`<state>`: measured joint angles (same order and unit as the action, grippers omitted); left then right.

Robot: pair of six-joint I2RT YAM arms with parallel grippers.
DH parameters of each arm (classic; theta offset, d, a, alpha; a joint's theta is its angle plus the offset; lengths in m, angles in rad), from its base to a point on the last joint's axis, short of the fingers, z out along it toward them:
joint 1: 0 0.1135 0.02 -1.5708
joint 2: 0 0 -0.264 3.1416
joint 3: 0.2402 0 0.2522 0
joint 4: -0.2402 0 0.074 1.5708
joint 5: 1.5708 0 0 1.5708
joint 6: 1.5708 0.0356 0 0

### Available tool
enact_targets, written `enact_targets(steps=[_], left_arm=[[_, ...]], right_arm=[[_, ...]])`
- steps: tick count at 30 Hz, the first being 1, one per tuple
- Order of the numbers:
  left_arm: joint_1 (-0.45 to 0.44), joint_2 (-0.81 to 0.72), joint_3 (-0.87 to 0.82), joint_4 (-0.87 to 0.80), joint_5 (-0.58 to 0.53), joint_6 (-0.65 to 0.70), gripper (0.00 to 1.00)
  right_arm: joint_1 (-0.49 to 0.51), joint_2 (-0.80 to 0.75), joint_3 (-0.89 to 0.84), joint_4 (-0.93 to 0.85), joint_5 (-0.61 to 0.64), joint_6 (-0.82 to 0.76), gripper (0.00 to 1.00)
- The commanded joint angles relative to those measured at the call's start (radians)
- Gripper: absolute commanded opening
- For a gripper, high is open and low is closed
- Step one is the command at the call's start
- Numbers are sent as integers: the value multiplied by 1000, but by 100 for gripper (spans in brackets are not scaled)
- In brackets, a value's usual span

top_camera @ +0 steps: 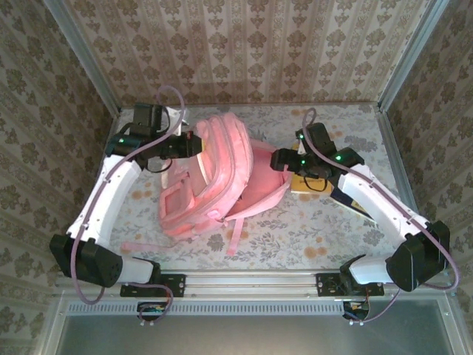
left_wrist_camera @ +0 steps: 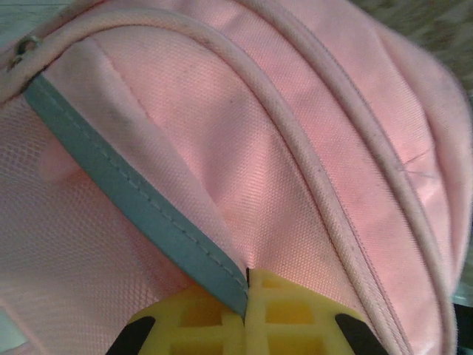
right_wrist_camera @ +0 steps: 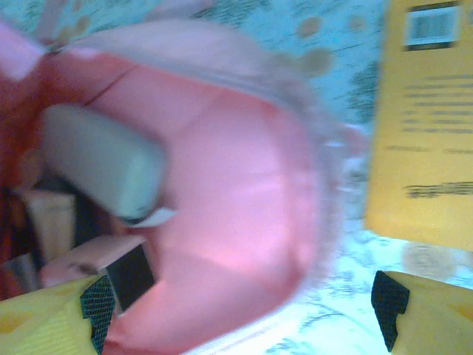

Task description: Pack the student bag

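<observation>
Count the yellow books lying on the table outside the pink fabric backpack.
1. The flat yellow paper book lies on the floral-patterned table just right of the pink fabric backpack. More could be hidden inside the backpack.

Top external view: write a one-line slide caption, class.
Left gripper pinches the pink student bag at an edge while the open right gripper hovers by its mouth, a yellow book beside it.

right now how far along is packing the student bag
Done: the student bag is open, with a grey case-like item inside. In hand: the left gripper is shut on the bag's trim, holding it open; the right gripper hangs open at the mouth, empty. Left: the yellow book lies on the table beside the bag, unpacked.
</observation>
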<state>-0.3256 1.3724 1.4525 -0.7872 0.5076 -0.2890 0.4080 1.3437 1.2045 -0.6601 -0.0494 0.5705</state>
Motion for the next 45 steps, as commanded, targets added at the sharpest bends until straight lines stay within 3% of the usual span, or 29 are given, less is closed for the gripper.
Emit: enact_targets(steps=[1,4,10,12,14,18,23,29,32,39,45], left_arm=[[-44,63,66,-104,-362,97,0],[-98,135,115,-149,-454,116,0],[-93,197,97,-93,-381,79,0],[-93,228,111,-88,-325,59,23],[-100,228,105,-46,-270,24,39],[-172,236,174,1,-262,-5,55],[-294,321,285,103,-220,-24,58],[-336,561,310,375,-15,-249,59],[-341,687,337,460,18,-349,59],[-364,931,511,453,50,-395,56],[-375,1029,555,461,71,-442,55]], right_arm=[[-37,-6,-27,-75,140,-21,93],[-85,1,-40,-62,181,-17,94],[-188,101,-47,-14,190,-5,95],[-219,162,-34,-2,193,3,95],[-253,225,-17,13,175,5,95],[-337,336,18,51,122,9,95],[-417,434,58,100,35,-2,93],[-477,528,97,152,-95,-23,93],[-492,559,103,171,-159,-30,93],[-497,595,112,192,-233,-41,90],[-495,597,76,231,-304,-21,86]])
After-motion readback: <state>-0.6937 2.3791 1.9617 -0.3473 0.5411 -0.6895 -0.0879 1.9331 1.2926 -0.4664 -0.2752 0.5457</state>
